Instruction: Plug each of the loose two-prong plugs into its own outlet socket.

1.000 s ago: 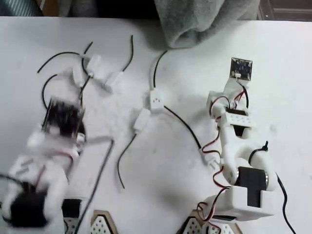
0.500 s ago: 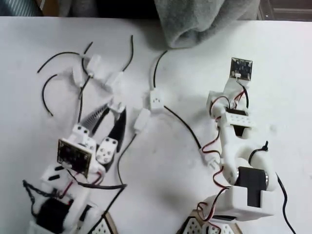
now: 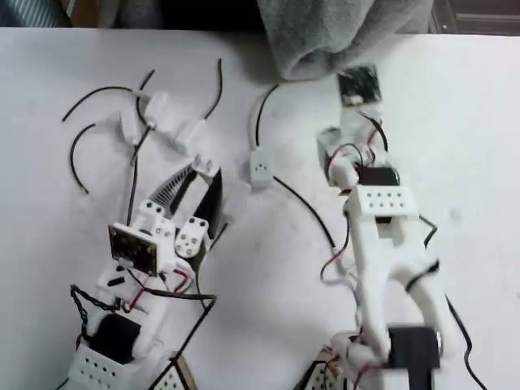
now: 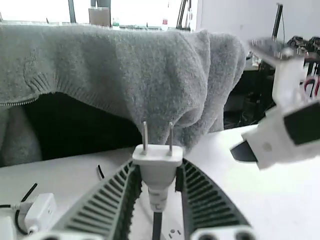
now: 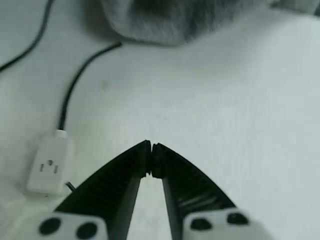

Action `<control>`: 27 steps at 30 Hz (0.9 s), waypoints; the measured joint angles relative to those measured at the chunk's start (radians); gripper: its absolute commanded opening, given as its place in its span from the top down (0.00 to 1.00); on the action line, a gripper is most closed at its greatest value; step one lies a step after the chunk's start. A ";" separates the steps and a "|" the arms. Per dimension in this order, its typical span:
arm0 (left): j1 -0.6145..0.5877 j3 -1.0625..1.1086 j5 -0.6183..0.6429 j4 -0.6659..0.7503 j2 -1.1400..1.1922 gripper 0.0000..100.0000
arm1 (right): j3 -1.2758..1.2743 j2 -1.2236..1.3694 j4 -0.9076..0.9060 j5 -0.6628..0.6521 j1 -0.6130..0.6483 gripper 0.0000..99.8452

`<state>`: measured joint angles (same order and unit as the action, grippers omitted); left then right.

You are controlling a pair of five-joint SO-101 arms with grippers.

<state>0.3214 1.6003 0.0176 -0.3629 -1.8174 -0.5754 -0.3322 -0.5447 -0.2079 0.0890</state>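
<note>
My left gripper (image 4: 157, 169) is shut on a white two-prong plug (image 4: 156, 159), whose prongs point away from the wrist toward the grey sweater. Seen from above, this gripper (image 3: 203, 173) holds the plug (image 3: 208, 169) just left of a white outlet socket (image 3: 260, 165) on a black cord. My right gripper (image 5: 151, 150) is shut and holds nothing, hovering over bare table beside the same socket (image 5: 47, 167). Further white plugs and sockets (image 3: 154, 104) lie among black cords at the far left.
A grey sweater (image 3: 325, 32) hangs over the table's far edge. The right arm (image 3: 378, 203) stretches up the right half of the table and appears in the left wrist view (image 4: 285, 130). Another white socket (image 4: 37, 210) lies near the left gripper.
My left arm swung in from the left, still holding the plug, and rose slightly. The right arm stretched forward and leftward toward the socket.
</note>
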 measured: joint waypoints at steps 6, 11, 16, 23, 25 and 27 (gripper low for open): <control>0.094 0.026 0.000 0.012 0.000 0.98 | 0.186 -0.287 -0.238 -0.044 0.161 0.98; 0.132 0.034 -0.029 0.012 0.000 0.98 | 0.302 -0.423 -0.446 -0.072 0.313 0.98; 0.138 0.034 -0.066 0.012 0.000 0.98 | 0.313 -0.448 -0.594 -0.092 0.493 0.98; 0.138 0.034 -0.066 0.014 0.000 0.98 | 0.313 -0.414 -0.652 -0.092 0.589 0.98; 0.138 0.034 -0.066 0.014 0.000 0.98 | 0.313 -0.405 -0.652 -0.094 0.588 0.98; 0.138 0.034 -0.066 0.014 0.000 0.98 | 0.313 -0.396 -0.652 -0.094 0.588 0.98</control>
<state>0.4595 1.6341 -0.0483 -0.3491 -1.8174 -0.2624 -0.7281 -1.1968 -0.3015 0.6767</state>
